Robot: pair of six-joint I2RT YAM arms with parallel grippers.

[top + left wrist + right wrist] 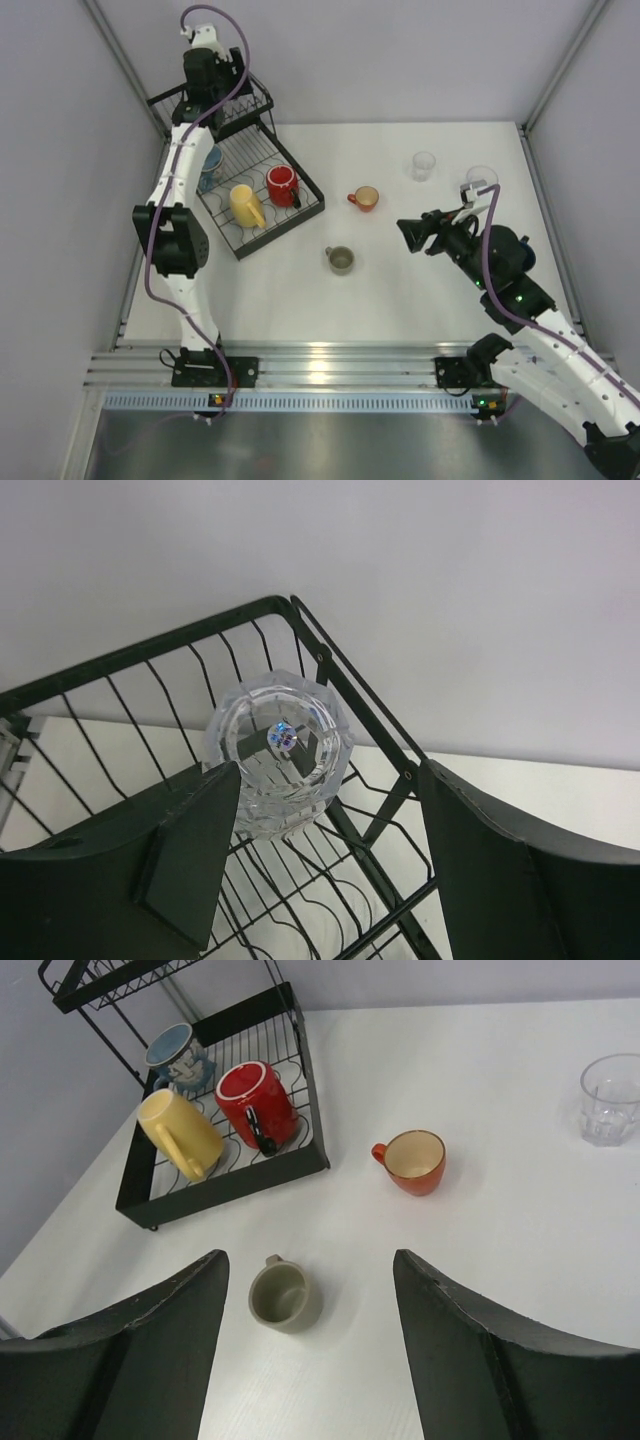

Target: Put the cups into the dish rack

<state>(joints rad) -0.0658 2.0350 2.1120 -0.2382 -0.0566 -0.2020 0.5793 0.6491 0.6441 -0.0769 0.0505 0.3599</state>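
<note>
four cups we count as racked: blue mug (210, 165), yellow mug (245, 205) and red mug (282, 185) in the dish rack (281, 231) tray, clear tumbler (280, 755) in its basket, inside our spread left end effector (325, 780). three mugs (364, 198) and two tumblers (424, 165) wait on the surface (420, 290); right end effector (310, 1260) spread, empty.

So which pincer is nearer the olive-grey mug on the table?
Right. The right pincer hovers right of the olive-grey mug; the left pincer is far off at the tall basket of the dish rack, by a clear tumbler.

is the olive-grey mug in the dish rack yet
No, the olive-grey mug stands on the table, apart from the dish rack.
</note>
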